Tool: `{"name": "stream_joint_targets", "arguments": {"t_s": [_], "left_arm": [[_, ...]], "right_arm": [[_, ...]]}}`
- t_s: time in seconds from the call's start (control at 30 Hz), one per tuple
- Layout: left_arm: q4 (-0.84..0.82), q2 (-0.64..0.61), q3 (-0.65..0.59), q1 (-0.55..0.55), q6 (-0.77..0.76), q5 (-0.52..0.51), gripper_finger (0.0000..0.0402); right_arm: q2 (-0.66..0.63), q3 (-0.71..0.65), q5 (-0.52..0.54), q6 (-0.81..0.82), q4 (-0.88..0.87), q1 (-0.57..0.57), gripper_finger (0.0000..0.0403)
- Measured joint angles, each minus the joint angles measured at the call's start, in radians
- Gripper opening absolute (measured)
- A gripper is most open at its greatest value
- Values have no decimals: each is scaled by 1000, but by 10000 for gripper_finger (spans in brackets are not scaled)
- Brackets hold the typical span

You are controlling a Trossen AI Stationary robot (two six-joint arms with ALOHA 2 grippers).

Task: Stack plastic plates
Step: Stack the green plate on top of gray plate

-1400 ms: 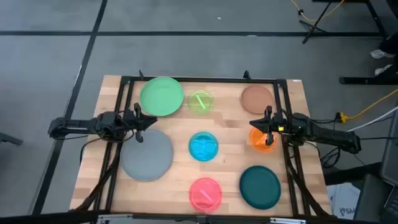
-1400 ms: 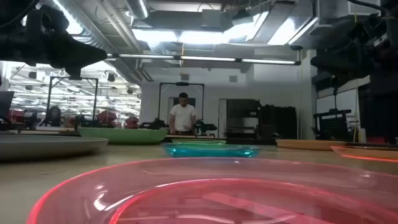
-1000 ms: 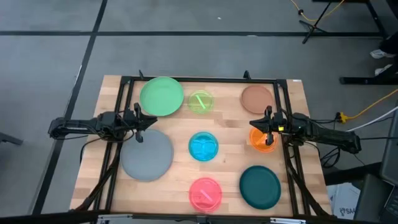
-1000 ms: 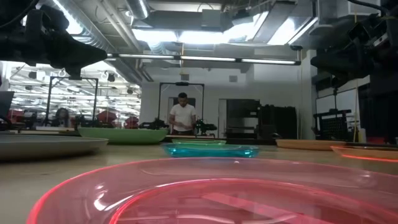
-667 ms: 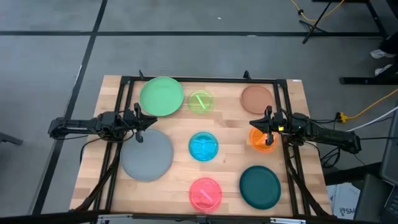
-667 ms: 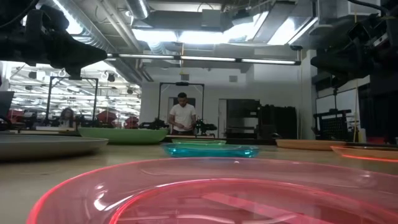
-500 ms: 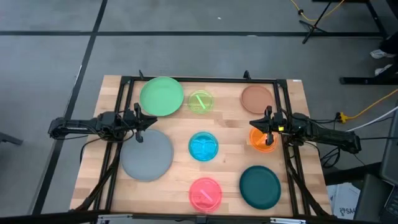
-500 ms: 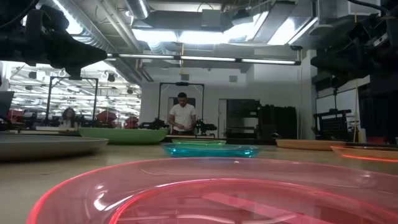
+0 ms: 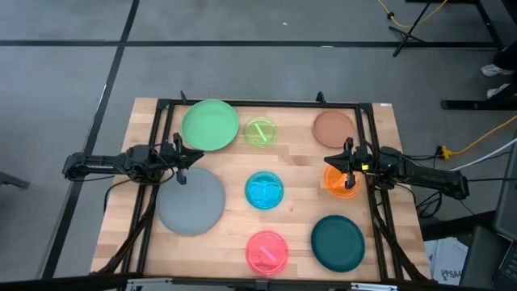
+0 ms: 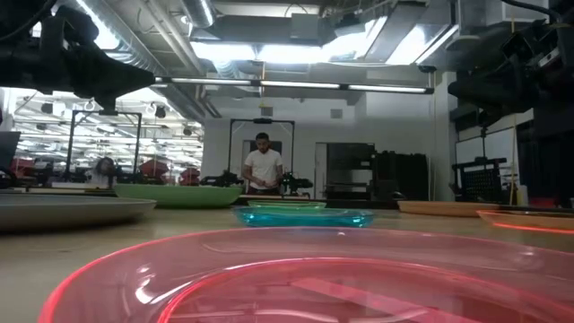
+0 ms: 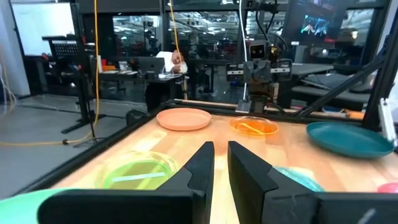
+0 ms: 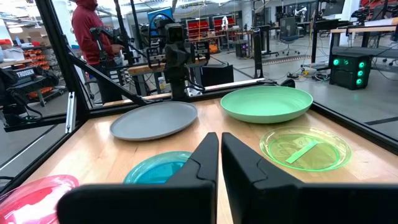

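Plates lie singly on the wooden table (image 9: 388,121), none stacked. Far row, left to right in the high view: light green plate (image 9: 210,124), lime plate (image 9: 260,132), brown plate (image 9: 333,128). Middle row: grey plate (image 9: 192,200), blue plate (image 9: 264,191), orange plate (image 9: 339,183). Near row: pink plate (image 9: 266,250) and dark teal plate (image 9: 338,242).

Left gripper (image 9: 182,153) hangs above the table between the light green plate and the grey plate, over the grey plate's far edge. In the left wrist view its fingers (image 11: 199,165) stand almost pressed together, a thin gap between them, gripping nothing.

Right gripper (image 9: 347,159) hangs over the far edge of the orange plate, just near of the brown plate. Its fingers (image 12: 208,155) are likewise nearly together and empty.

A person (image 10: 263,169) stands in the room beyond the table.
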Motion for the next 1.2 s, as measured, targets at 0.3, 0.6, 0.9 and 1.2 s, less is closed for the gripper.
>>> {"name": "stream_joint_targets", "arguments": {"t_s": [0.3, 0.6, 0.9, 1.2], "left_arm": [[98, 0, 0, 0, -25, -7, 40], [138, 0, 0, 0, -19, -60, 40], [134, 24, 0, 0, -27, -77, 40], [233, 191, 0, 0, -51, -56, 40]], "right_arm": [[0, 0, 0, 0, 0, 0, 14], [0, -1, 129, -2, 9, 0, 14], [0, 0, 132, 29, 6, 0, 14], [0, 0, 133, 64, 5, 0, 14]]}}
